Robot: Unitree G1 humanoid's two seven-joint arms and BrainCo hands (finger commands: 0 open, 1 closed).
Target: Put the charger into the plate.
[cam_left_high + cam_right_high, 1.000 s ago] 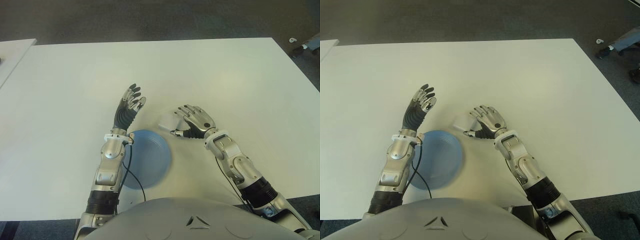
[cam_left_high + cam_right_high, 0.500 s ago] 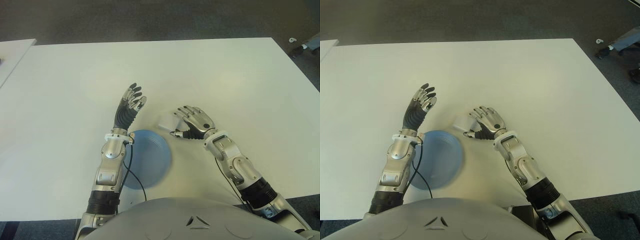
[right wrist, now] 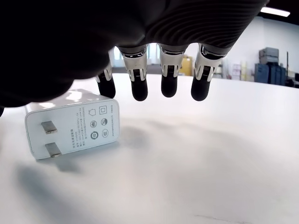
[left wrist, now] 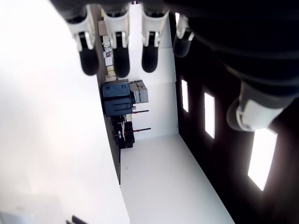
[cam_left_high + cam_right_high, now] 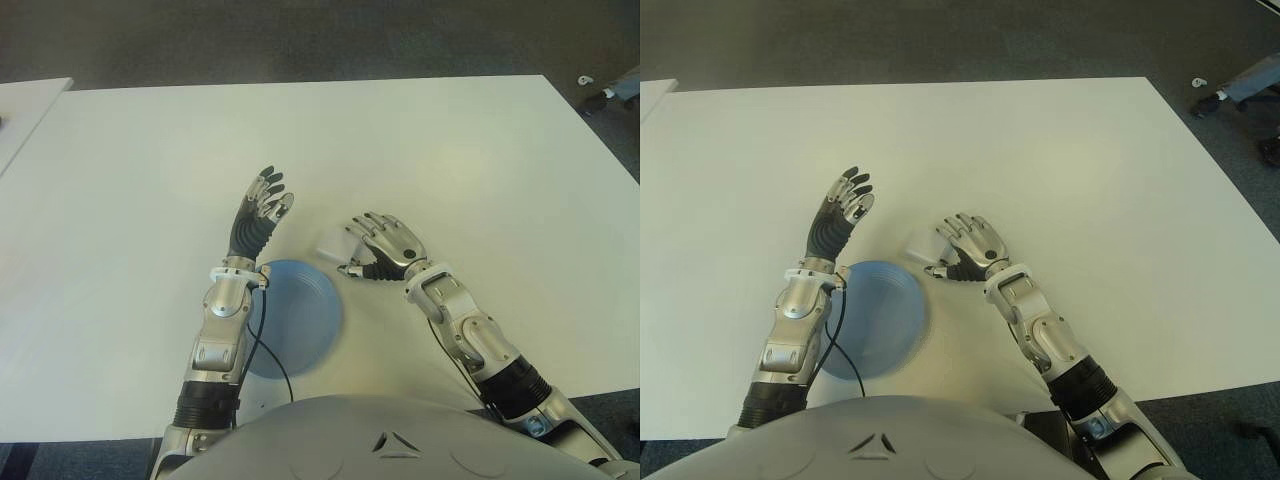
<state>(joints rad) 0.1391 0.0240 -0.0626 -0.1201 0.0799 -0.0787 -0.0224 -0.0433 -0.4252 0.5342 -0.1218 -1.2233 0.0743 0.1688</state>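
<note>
Right wrist view shows the white charger [image 3: 72,122] lying on the table [image 3: 210,154], its prongs toward the camera, with the right hand [image 5: 385,245] spread wide above it and holding nothing. The blue plate [image 5: 300,315] is just beside, near the robot's body. The left hand [image 5: 258,215] is open too, beyond the plate. I think the smooth charger may slide away if the fingers close too shallow.

Small grey printing and a row of round marks are seen on the charger [image 3: 72,123] face beside its prongs, but no word can be read.
</note>
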